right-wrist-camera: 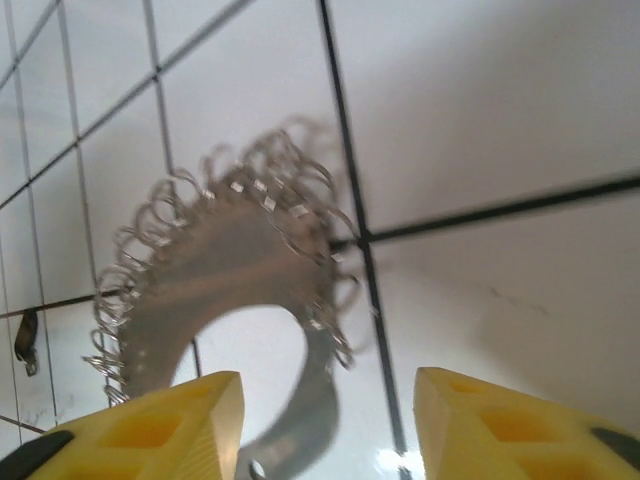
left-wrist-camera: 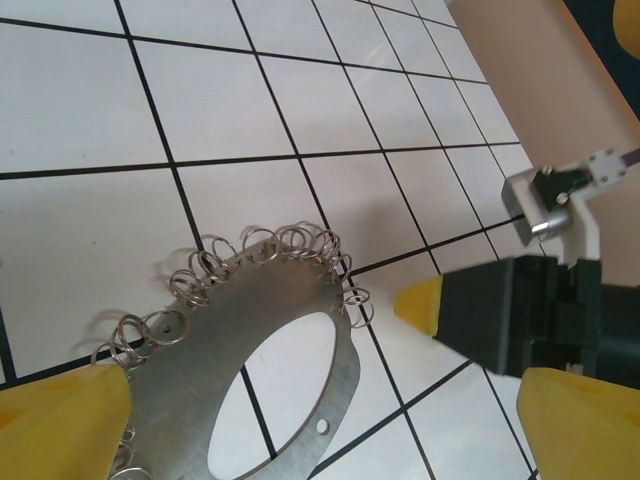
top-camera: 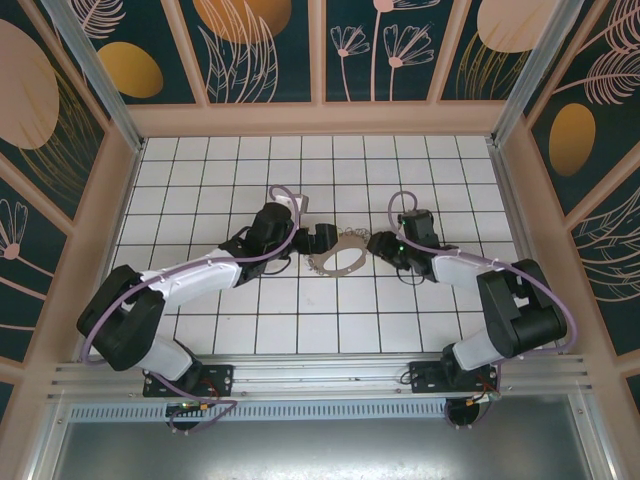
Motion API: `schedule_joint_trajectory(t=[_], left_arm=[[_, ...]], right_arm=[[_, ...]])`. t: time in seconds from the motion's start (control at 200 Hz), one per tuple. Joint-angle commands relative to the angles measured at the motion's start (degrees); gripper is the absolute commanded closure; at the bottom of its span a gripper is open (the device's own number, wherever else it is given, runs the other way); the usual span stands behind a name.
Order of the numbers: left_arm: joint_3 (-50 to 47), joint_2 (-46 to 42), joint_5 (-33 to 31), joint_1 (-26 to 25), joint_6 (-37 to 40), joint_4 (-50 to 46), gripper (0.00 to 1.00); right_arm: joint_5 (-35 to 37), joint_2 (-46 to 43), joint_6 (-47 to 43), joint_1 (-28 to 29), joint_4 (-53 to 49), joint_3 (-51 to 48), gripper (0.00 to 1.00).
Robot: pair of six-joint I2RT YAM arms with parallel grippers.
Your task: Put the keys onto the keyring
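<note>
Your table (top-camera: pixel 200 300) is white, ruled with a black grid. The keyring (left-wrist-camera: pixel 250 300) is silvery-grey, edged with wire loops. The left claw (left-wrist-camera: pixel 320 400) and right claw (right-wrist-camera: pixel 328 400) have yellow fingers. Cables (top-camera: pixel 283 188) are purple, arms (top-camera: pixel 190 275) white and black, walls (top-camera: pixel 260 50) dark teal with peach plants.

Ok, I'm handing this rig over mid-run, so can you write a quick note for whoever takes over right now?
Left gripper: open, high over the keyring's edge.
Right gripper: half open, closing, facing the keyring from the opposite side.
Keyring: flat on the tiled table, between the two grippers.
Key: small dark piece on the table beside the ring, not held.
Done: nothing threaded yet.
Left: pick up the key and work it onto the ring.
</note>
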Motion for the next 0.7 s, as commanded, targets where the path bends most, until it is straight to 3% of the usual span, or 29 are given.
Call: schedule_joint_trajectory(t=[0.0, 0.225, 0.696], left_arm=[[0.7, 1.3, 2.3, -0.4, 0.4, 3.4, 0.01], [1.3, 2.6, 3.0, -0.7, 0.1, 3.8, 0.02], [1.6, 2.3, 2.9, -0.8, 0.1, 3.4, 0.02]], right_arm=[[-1.7, -1.6, -0.8, -0.3, 3.1, -2.1, 0.61], [-3.2, -1.0, -1.4, -0.3, 6.1, -3.0, 0.74], [-4.8, 3.6, -1.3, -0.2, 9.0, -1.5, 0.78]])
